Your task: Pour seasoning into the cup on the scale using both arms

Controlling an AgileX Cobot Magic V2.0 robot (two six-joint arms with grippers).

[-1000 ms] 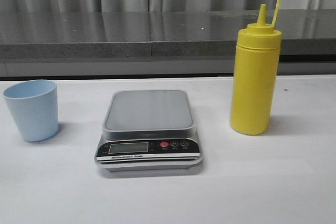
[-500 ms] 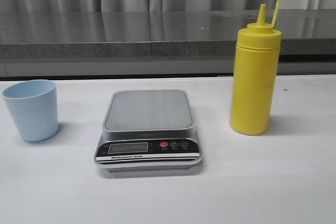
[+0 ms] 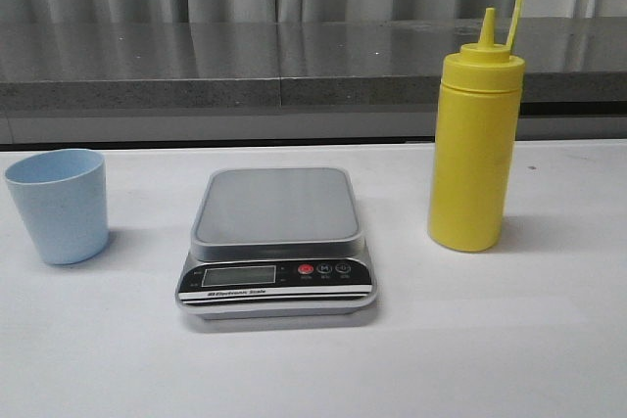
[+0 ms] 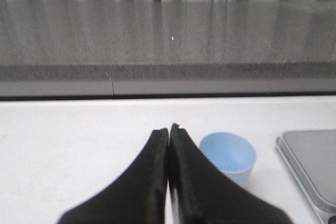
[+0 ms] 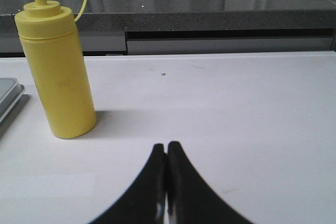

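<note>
The tall yellow seasoning bottle (image 3: 474,144) stands upright on the white table at the right, its cap tethered off the nozzle; it also shows in the right wrist view (image 5: 56,69). The light blue cup (image 3: 59,205) stands upright and empty at the left, off the scale; it also shows in the left wrist view (image 4: 228,156). The grey scale (image 3: 277,240) sits in the middle with a bare platform. My left gripper (image 4: 169,128) is shut and empty, high above the table and short of the cup. My right gripper (image 5: 166,146) is shut and empty, short of the bottle. Neither gripper shows in the front view.
A dark grey stone ledge (image 3: 294,70) runs along the back of the table, with grey curtains behind it. The scale's corner shows in the left wrist view (image 4: 310,166) and its edge in the right wrist view (image 5: 8,98).
</note>
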